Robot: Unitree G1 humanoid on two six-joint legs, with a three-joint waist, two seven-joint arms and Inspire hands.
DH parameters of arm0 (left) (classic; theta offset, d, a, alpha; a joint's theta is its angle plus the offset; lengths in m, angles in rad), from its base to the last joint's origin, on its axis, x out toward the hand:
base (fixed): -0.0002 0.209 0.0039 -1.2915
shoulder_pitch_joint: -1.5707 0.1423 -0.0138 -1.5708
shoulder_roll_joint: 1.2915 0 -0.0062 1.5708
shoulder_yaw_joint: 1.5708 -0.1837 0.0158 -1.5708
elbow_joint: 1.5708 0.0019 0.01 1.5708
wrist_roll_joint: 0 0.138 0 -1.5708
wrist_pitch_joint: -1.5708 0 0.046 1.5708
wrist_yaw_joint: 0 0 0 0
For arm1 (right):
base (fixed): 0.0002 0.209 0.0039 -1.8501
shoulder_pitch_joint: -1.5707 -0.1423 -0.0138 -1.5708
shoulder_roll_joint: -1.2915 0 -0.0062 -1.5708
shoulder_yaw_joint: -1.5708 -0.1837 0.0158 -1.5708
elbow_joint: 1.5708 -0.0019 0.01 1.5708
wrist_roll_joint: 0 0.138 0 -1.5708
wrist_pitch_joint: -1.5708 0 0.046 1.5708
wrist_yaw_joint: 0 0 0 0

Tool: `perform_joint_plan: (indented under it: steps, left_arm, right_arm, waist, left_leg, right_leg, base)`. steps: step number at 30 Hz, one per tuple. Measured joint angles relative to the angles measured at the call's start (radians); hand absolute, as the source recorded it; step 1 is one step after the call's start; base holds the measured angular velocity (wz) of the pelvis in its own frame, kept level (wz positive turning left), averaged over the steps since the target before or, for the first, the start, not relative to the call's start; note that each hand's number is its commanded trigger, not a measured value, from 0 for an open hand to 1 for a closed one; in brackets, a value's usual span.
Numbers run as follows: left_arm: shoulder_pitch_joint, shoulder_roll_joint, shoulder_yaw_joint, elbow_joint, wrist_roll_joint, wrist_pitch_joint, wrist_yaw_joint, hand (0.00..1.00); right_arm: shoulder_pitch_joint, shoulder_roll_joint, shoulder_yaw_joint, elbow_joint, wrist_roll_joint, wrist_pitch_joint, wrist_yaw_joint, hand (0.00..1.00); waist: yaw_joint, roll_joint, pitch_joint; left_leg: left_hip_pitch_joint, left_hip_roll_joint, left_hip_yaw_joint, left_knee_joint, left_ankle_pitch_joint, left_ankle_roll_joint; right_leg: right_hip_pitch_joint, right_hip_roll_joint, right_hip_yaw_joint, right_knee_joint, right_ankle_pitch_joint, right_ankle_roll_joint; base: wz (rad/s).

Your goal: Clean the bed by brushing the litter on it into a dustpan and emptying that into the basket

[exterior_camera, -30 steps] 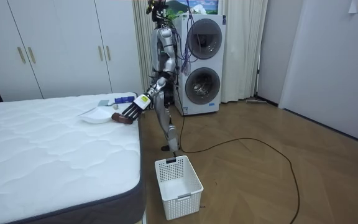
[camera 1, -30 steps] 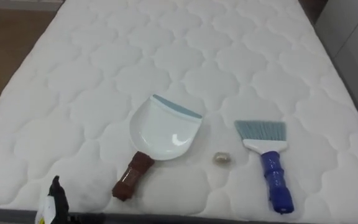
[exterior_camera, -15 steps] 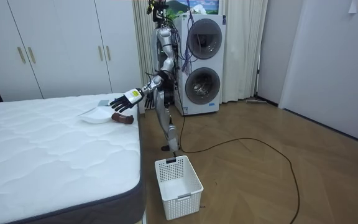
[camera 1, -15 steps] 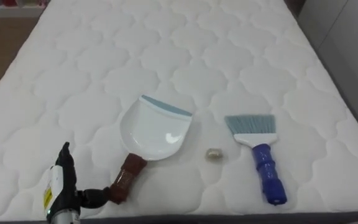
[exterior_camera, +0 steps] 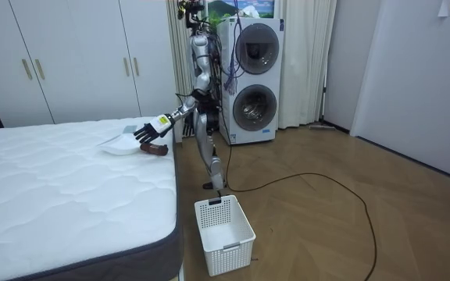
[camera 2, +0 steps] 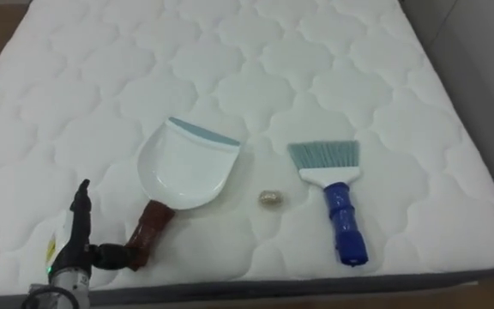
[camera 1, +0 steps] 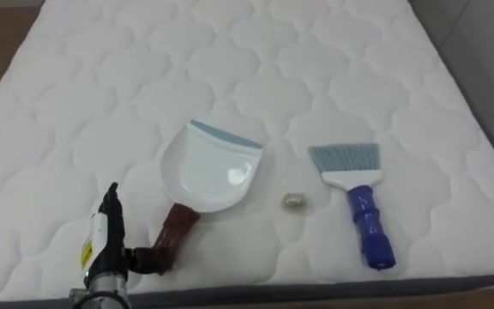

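Note:
A white dustpan point(camera 1: 208, 172) with a brown handle point(camera 1: 174, 230) lies on the white quilted mattress point(camera 1: 230, 69), near its front edge. To its right sits a small beige scrap point(camera 1: 293, 202), and further right a brush point(camera 1: 358, 202) with pale blue bristles and a blue handle. My left hand point(camera 1: 105, 245) stands edge-on just left of the dustpan handle, fingers straight and open, thumb reaching to the handle's end. In the room view the left hand point(exterior_camera: 148, 131) hovers over the bed's corner beside the dustpan point(exterior_camera: 119, 144).
I stand at the bed's end by a stacked washer and dryer point(exterior_camera: 252, 78). A white basket point(exterior_camera: 223, 232) sits on the wooden floor by the bed's corner. Wardrobes point(exterior_camera: 76, 55) line the wall behind the bed.
My left hand has risen from the bed's front edge and moved in next to the dustpan handle. The view has shifted slightly; dustpan, scrap and brush lie as before.

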Motion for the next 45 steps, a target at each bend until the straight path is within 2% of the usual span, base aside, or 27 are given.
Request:
perform_joint_plan:
  steps: [6,10,13,15,17,20,24,27,28,29,30,31,32,33,34,35,36,37,39,43,45]
  left_arm:
    - [-0.028,0.0,-0.018,0.09,-0.031,-0.014,0.001,0.0]
    - [-0.029,-0.001,-0.019,0.099,-0.03,-0.014,0.001,0.0]
    - [-0.042,-0.002,-0.02,0.116,-0.03,-0.014,0.0,0.0]
    - [-0.054,-0.002,-0.02,0.116,-0.028,-0.014,0.0,0.0]
    - [-0.067,-0.004,-0.025,0.122,-0.028,-0.014,0.0,0.0]
    - [-0.08,-0.012,-0.042,0.132,-0.028,-0.015,0.0,0.0]
    - [-0.086,-0.019,-0.049,0.152,-0.027,-0.015,-0.005,0.0]
    - [-0.086,-0.024,-0.049,0.153,-0.025,-0.015,-0.006,0.0]
    - [-0.086,-0.024,-0.048,0.153,-0.024,-0.015,-0.007,0.0]
    - [-0.087,-0.025,-0.049,0.154,-0.022,-0.014,-0.01,0.0]
    - [-0.087,-0.03,-0.043,0.158,-0.02,-0.014,-0.015,0.0]
    - [-0.087,-0.027,-0.029,0.16,-0.019,-0.014,-0.019,0.0]
    - [-0.098,-0.016,0.003,0.184,-0.022,-0.014,-0.027,0.0]
    - [-0.119,-0.04,0.01,0.238,-0.022,-0.012,-0.039,0.0]
    - [-0.134,-0.048,0.01,0.245,-0.022,-0.011,-0.046,0.0]
    - [-0.158,-0.051,0.007,0.245,-0.021,-0.015,-0.049,0.0]
    - [-0.173,-0.05,0.007,0.246,-0.019,-0.016,-0.049,0.0]
    - [-0.179,-0.051,0.007,0.246,-0.019,-0.016,-0.049,0.0]
    - [-0.184,-0.057,0.005,0.247,-0.019,-0.016,-0.048,0.0]
    - [-0.182,-0.062,-0.011,0.268,-0.031,-0.013,-0.049,0.0]
    - [-0.182,-0.067,-0.011,0.282,-0.031,-0.006,-0.049,0.0]
  right_arm:
    - [-0.014,0.0,0.012,0.01,0.001,0.0,-0.027,0.0]
    - [-0.035,0.0,0.035,0.024,0.001,0.0,-0.037,0.0]
    - [-0.058,0.003,0.038,0.037,0.0,0.0,-0.037,0.0]
    - [-0.077,0.003,0.052,0.043,-0.003,0.0,-0.047,0.0]
    - [-0.081,0.003,0.071,0.042,-0.011,0.0,-0.058,0.0]
    - [-0.083,0.004,0.076,0.044,-0.02,0.0,-0.063,0.0]
    - [-0.086,0.005,0.077,0.045,-0.021,-0.001,-0.072,0.0]
    - [-0.086,0.005,0.077,0.045,-0.022,-0.001,-0.079,0.0]
    - [-0.085,0.005,0.077,0.045,-0.022,-0.001,-0.079,0.0]
    - [-0.082,0.007,0.079,0.046,-0.02,-0.002,-0.079,0.0]
    - [-0.089,0.012,0.081,0.043,-0.016,-0.009,-0.082,0.0]
    - [-0.103,0.017,0.088,0.043,-0.017,-0.014,-0.085,0.0]
    - [-0.126,0.02,0.111,0.041,-0.017,-0.026,-0.094,0.0]
    - [-0.121,0.008,0.115,0.037,-0.012,-0.036,-0.113,0.0]
    - [-0.116,0.007,0.115,0.042,-0.012,-0.037,-0.123,0.0]
    - [-0.113,0.008,0.111,0.06,-0.011,-0.036,-0.127,0.0]
    - [-0.11,0.012,0.111,0.06,-0.011,-0.037,-0.127,0.0]
    - [-0.11,0.013,0.112,0.061,-0.011,-0.037,-0.124,0.0]
    - [-0.128,0.013,0.111,0.063,-0.012,-0.038,-0.111,0.0]
    - [-0.133,0.016,0.116,0.063,-0.002,-0.032,-0.098,0.0]
    - [-0.128,0.016,0.114,0.063,0.003,-0.016,-0.098,0.0]
  waist:
    - [-0.009,-0.002,0.0028]
    - [-0.013,-0.005,0.0044]
    - [-0.019,-0.008,0.0086]
    - [-0.021,-0.012,0.0178]
    - [-0.021,-0.014,0.0195]
    - [-0.021,-0.015,0.0197]
    - [-0.021,-0.015,0.0197]
    - [-0.02,-0.015,0.0193]
    - [-0.02,-0.015,0.019]
    - [-0.015,-0.01,0.0213]
    - [0.005,0.002,0.0277]
    - [0.009,0.0,0.0281]
    - [-0.006,-0.022,0.0271]
    - [-0.03,-0.004,0.0266]
    - [-0.031,-0.001,0.0252]
    - [-0.033,-0.006,0.0282]
    - [-0.033,-0.011,0.0303]
    - [-0.032,-0.013,0.0288]
    - [-0.021,-0.021,0.0269]
    - [-0.022,-0.019,0.0271]
    - [-0.022,-0.019,0.027]
  left_leg:
    - [-0.039,0.0,-0.001,0.004,0.0,0.0]
    - [-0.053,0.0,-0.001,0.004,0.0,0.0]
    - [-0.052,0.001,-0.002,0.002,0.0,0.0]
    - [-0.056,0.001,-0.004,-0.002,0.0,0.0]
    - [-0.065,0.001,-0.006,-0.003,0.0,0.0]
    - [-0.073,0.001,-0.014,-0.005,0.0,0.0]
    - [-0.074,0.0,-0.059,-0.009,0.0,0.0]
    - [-0.074,0.001,-0.067,-0.01,0.0,0.0]
    - [-0.074,0.003,-0.078,-0.01,0.001,0.0]
    - [-0.065,0.02,-0.152,-0.017,0.005,0.0]
    - [-0.06,0.045,-0.238,-0.02,0.005,-0.003]
    - [-0.069,0.053,-0.246,-0.01,0.004,-0.004]
    - [-0.102,0.039,-0.243,0.029,-0.008,-0.027]
    - [-0.108,0.044,-0.212,0.043,-0.035,-0.051]
    - [-0.107,0.05,-0.18,0.034,-0.03,-0.053]
    - [-0.11,0.054,-0.133,0.0,-0.008,-0.052]
    - [-0.112,0.056,-0.103,-0.033,0.009,-0.04]
    - [-0.105,0.054,-0.087,-0.036,0.011,-0.038]
    - [-0.108,0.041,-0.083,-0.029,0.017,-0.032]
    - [-0.11,0.029,-0.083,-0.02,0.023,-0.025]
    - [-0.11,0.024,-0.083,-0.021,0.023,-0.023]
  right_leg:
    - [-0.037,0.0,-0.001,0.001,0.0,0.0]
    - [-0.052,0.0,0.0,0.0,0.0,0.0]
    - [-0.057,0.0,0.005,-0.001,0.0,0.0]
    - [-0.065,0.001,0.006,-0.001,0.0,0.0]
    - [-0.071,0.002,0.005,-0.001,0.0,0.0]
    - [-0.079,0.002,0.002,0.0,0.0,0.0]
    - [-0.087,0.004,-0.005,0.006,0.0,0.0]
    - [-0.091,0.006,-0.005,0.012,0.0,0.0]
    - [-0.1,0.007,-0.006,0.025,0.0,0.0]
    - [-0.15,0.012,-0.024,0.107,-0.009,-0.006]
    - [-0.217,0.052,0.006,0.105,-0.025,-0.043]
    - [-0.247,0.073,0.031,0.033,0.005,-0.069]
    - [-0.287,0.069,0.02,-0.078,0.195,-0.097]
    - [-0.298,0.058,-0.017,-0.032,0.192,-0.091]
    - [-0.293,0.058,-0.023,-0.031,0.19,-0.092]
    - [-0.283,0.057,-0.017,-0.031,0.19,-0.092]
    - [-0.278,0.06,-0.01,-0.031,0.187,-0.088]
    - [-0.275,0.062,-0.012,-0.031,0.186,-0.087]
    - [-0.274,0.056,-0.021,-0.034,0.184,-0.084]
    - [-0.267,0.046,-0.02,-0.034,0.18,-0.074]
    - [-0.265,0.042,-0.018,-0.033,0.177,-0.068]
  base:
    - [0.0]
    - [0.0]
    - [-0.04]
    - [-0.06]
    - [0.02]
    - [0.03]
    - [-0.03]
    - [-0.02]
    - [-0.19]
    - [-0.58]
    - [-0.83]
    - [-0.84]
    - [-0.23]
    - [0.12]
    - [0.46]
    - [0.41]
    - [0.38]
    - [0.24]
    - [0.05]
    - [0.08]
    - [0.07]
